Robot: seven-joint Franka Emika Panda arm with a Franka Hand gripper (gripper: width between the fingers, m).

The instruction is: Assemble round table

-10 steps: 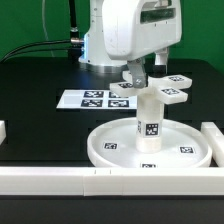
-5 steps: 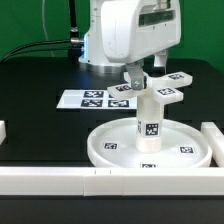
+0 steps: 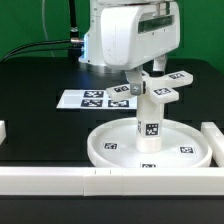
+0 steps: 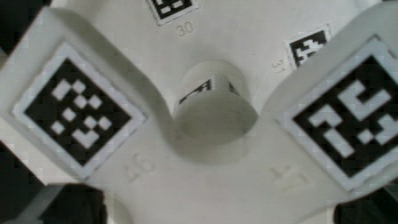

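The large rimmed disc [image 3: 110, 146] lies on the black table near the front. The short cylinder [image 3: 149, 122] stands upright on the disc's hub, with a tag facing the camera. The cross-shaped piece [image 3: 165, 92] sits on top of the cylinder, its tagged arms reaching toward the exterior view's right and back. My gripper [image 3: 140, 82] comes down from above and is shut on the cross-shaped piece at its centre. In the wrist view the cross-shaped piece [image 4: 217, 122] fills the picture, with two tagged arms on either side. My fingertips show at the bottom corners there.
The marker board [image 3: 88, 99] lies flat behind the disc, toward the exterior view's left. Long white bars run along the front edge [image 3: 70, 181] and stand at the right [image 3: 213, 136] and the far left [image 3: 3, 130]. Cables hang at the back left.
My gripper has turned a little on the spot with the cross-shaped piece in it. The fingers have moved slightly down. The cylinder and disc have stayed put.
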